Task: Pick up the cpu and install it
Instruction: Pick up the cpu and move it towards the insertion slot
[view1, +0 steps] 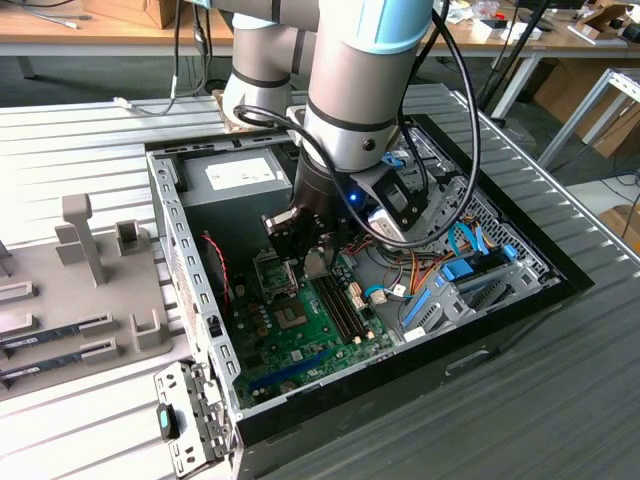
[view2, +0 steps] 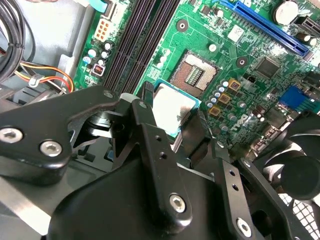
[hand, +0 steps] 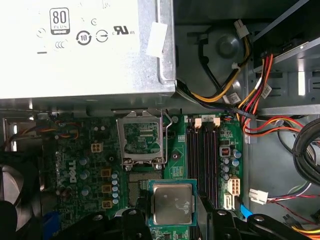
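The cpu (hand: 171, 202), a small square chip with a silvery top and green rim, is held above the green motherboard (hand: 85, 165). My gripper (hand: 172, 215) is shut on it, one black finger on each of two opposite edges. In the second wrist view the cpu (view2: 170, 107) hangs close to the open socket (view2: 195, 75), whose contacts show bare, offset to one side of it. The socket's metal load plate (hand: 142, 137) stands flipped open. In the exterior view my gripper (view1: 305, 250) is inside the open computer case, just above the socket (view1: 275, 275).
The grey power-supply box (view1: 240, 180) fills the case's far end. Black memory slots (hand: 205, 160) run beside the socket. Bundles of coloured cables (hand: 250, 95) and blue drive brackets (view1: 450, 285) sit on the exterior view's right. A grey holder tray (view1: 80, 290) lies outside the case.
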